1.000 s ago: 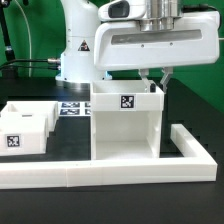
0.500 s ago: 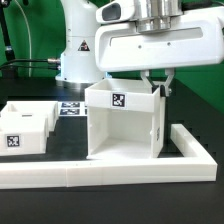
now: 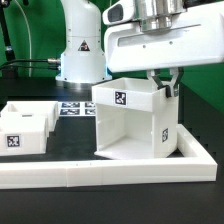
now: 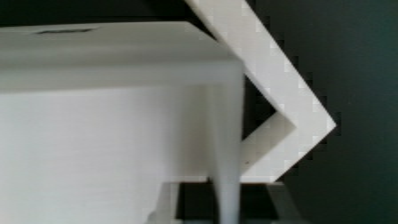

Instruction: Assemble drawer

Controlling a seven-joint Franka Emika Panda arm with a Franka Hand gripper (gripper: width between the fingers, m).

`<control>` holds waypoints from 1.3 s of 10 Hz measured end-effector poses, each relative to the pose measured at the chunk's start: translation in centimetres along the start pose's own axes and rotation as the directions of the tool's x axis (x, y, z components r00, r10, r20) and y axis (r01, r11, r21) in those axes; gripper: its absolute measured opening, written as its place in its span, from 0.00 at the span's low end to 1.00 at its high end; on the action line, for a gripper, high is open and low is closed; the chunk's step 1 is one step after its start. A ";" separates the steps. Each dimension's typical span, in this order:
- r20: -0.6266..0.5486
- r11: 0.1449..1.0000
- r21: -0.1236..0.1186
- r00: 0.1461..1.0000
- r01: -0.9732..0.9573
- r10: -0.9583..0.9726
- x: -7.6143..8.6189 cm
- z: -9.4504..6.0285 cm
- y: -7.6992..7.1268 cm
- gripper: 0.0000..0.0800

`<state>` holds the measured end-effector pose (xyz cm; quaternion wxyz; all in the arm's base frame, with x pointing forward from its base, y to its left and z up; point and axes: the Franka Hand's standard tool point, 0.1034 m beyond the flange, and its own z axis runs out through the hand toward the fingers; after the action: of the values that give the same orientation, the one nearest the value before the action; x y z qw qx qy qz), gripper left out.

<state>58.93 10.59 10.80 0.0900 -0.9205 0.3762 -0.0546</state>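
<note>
The gripper (image 3: 164, 86) is clenched on the upper side edge of the drawer housing (image 3: 128, 128). The housing stands askew on the black table (image 3: 68, 150), just behind the border wall (image 3: 100, 172). 2 trays sit close together, toward the exterior view's left.

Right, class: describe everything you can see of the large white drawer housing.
The housing is a boxy white shell, plastic-looking, open toward the camera and empty inside. One black-and-white square tag sits on its upper front band, another on its side wall. It stands on the black table, turned askew to the low border wall in front. The pincer clamps its top edge on the exterior view's right.
</note>
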 end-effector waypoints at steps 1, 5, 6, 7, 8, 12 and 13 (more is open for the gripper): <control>0.003 0.988 0.015 0.989 -0.151 0.151 -0.1 0.1 0.0 0.06; 0.015 0.925 0.026 0.926 -0.379 0.378 0.9 0.2 -0.5 0.06; 0.020 0.912 0.027 0.913 -0.409 0.408 0.9 0.2 -0.4 0.06; 0.026 0.883 0.028 0.883 -0.469 0.468 1.0 0.2 -0.4 0.06; 0.033 0.855 0.028 0.855 -0.518 0.517 0.9 0.3 -0.3 0.06; 0.058 0.690 0.021 0.690 -0.724 0.722 1.5 0.6 -0.7 0.06; 0.064 0.687 0.005 0.686 -0.727 0.725 1.8 0.7 -0.9 0.06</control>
<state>60.90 10.05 10.40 0.1287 -0.6964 0.7060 0.0057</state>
